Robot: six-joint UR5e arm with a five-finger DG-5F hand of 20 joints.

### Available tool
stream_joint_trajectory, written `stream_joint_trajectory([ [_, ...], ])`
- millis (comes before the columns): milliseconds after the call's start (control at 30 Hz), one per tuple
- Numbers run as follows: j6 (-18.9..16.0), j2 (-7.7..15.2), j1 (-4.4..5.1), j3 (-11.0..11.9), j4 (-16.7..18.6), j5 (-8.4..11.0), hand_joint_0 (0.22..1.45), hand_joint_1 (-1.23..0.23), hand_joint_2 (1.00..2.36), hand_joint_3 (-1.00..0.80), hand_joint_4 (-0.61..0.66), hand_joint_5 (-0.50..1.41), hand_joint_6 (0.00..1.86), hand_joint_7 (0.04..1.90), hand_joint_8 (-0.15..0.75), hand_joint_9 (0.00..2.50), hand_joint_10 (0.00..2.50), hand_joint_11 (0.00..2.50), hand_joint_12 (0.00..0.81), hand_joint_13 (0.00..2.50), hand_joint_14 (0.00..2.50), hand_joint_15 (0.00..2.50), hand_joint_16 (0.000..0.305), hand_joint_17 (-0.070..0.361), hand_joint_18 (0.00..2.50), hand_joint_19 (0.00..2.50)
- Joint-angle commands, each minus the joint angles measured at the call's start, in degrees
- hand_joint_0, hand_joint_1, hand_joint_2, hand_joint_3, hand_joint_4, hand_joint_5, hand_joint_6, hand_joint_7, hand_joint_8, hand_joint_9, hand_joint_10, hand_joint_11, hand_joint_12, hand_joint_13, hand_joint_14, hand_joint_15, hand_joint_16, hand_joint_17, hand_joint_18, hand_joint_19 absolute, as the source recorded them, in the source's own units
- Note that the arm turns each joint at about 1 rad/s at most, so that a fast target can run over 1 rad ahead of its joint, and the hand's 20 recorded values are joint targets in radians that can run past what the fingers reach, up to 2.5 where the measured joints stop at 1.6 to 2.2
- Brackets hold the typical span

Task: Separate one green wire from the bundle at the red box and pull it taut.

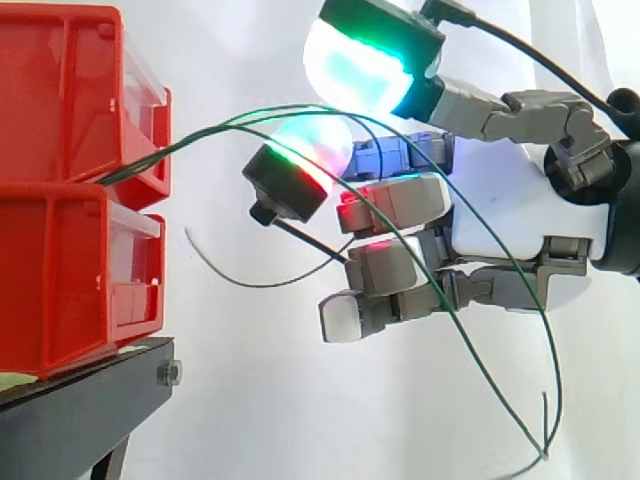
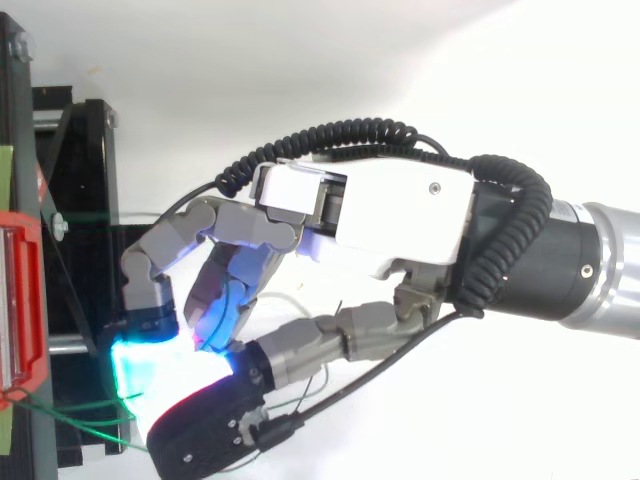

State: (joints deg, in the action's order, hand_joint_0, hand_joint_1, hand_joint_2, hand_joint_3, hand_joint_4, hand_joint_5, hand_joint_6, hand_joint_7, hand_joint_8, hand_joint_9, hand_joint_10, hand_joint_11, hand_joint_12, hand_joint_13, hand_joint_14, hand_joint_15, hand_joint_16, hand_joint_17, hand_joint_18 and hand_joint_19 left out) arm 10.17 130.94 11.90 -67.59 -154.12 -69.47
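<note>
Setting: Two red bins (image 1: 60, 120) are stacked on a black stand (image 1: 90, 400) at the left, in front of a white curtain (image 1: 280, 420). The robot's hand (image 1: 500, 225) reaches in from the right.
Green wires: A bundle of thin green wires (image 1: 230, 118) leaves the seam between the upper and lower bin. It arches up and to the right, passes through the front of the hand, then falls in a long slack curve toward the lower right. From above, the wires (image 2: 80, 425) trail out from the bin's edge beneath the hand.
Loose strand: One thin loop (image 1: 255, 284) sags by itself below the bundle, apart from the bins.
Hand: It is near the bins but clear of them, about level with the seam where the wires come out. The wires thread through it, but it cannot be told whether it grips a strand or only brackets the bundle.
Step in hand: Probably singling out one wire. Nothing is taut, and every strand hangs curved.
Doing it well: Close on one strand only, a little out from the bin where the strands fan apart. Check that the others fall free. Then draw straight back, away from the bins and level with the seam, so the wire straightens without dragging over the bin's edge. Pull slowly and stop once the curve is gone.
Risk: The strands lie close together, so two may be caught at once. A hard tug might pull the wire out of the bin or shift the bins.
</note>
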Motion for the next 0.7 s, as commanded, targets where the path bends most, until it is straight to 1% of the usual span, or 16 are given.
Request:
stream_joint_trajectory([
  [0,0.0,0.0,0.06,0.0,0.0,0.04,0.54,-0.53,1.01,-0.45,0.13,-0.17,0.89,1.00,0.279,1.27,0.01,1.54,0.383,1.15,0.03,0.94,0.056,0.126,0.82,0.56],
  [67,0.0,0.0,-0.03,0.0,0.0,-0.05,0.57,-0.52,1.01,-0.41,0.12,-0.17,0.89,1.02,0.277,1.27,0.01,1.54,0.375,1.15,0.03,0.95,0.054,0.123,0.81,0.57],
  [133,0.0,0.0,0.06,0.0,0.0,-0.05,0.58,-0.52,1.01,-0.39,0.12,-0.17,0.88,1.04,0.263,1.27,0.01,1.55,0.375,1.15,0.03,0.94,0.054,0.122,0.81,0.57],
  [233,0.0,0.0,0.06,0.0,0.0,-0.05,0.59,-0.53,1.02,-0.33,0.12,-0.16,0.88,1.06,0.268,1.27,0.01,1.55,0.376,1.15,0.03,0.96,0.054,0.121,0.81,0.58],
  [400,0.0,0.0,0.06,0.0,0.0,-0.05,0.59,-0.63,1.02,-0.19,0.11,-0.17,0.89,1.11,0.263,1.26,0.01,1.57,0.372,1.14,0.03,0.95,0.054,0.121,0.81,0.57],
  [433,0.0,0.0,-0.03,0.0,0.0,-0.05,0.59,-0.65,1.03,-0.14,0.11,-0.17,0.90,1.11,0.271,1.26,0.01,1.56,0.368,1.14,0.03,0.95,0.054,0.121,0.81,0.57],
  [500,0.0,0.0,0.06,0.0,0.0,-0.05,0.59,-0.67,1.03,-0.11,0.08,-0.17,0.91,1.09,0.272,1.26,0.01,1.56,0.371,1.13,0.03,0.95,0.053,0.120,0.80,0.57],
  [600,0.0,0.0,0.06,0.0,0.0,-0.05,0.59,-0.68,1.03,-0.11,0.05,-0.17,0.91,1.08,0.265,1.26,0.01,1.55,0.376,1.08,0.03,0.93,0.053,0.120,0.79,0.56],
  [667,0.0,0.0,0.06,0.0,0.0,-0.05,0.59,-0.68,1.03,-0.10,0.03,-0.16,0.91,1.08,0.257,1.23,0.01,1.51,0.378,0.96,0.03,0.84,0.051,0.116,0.73,0.54],
])
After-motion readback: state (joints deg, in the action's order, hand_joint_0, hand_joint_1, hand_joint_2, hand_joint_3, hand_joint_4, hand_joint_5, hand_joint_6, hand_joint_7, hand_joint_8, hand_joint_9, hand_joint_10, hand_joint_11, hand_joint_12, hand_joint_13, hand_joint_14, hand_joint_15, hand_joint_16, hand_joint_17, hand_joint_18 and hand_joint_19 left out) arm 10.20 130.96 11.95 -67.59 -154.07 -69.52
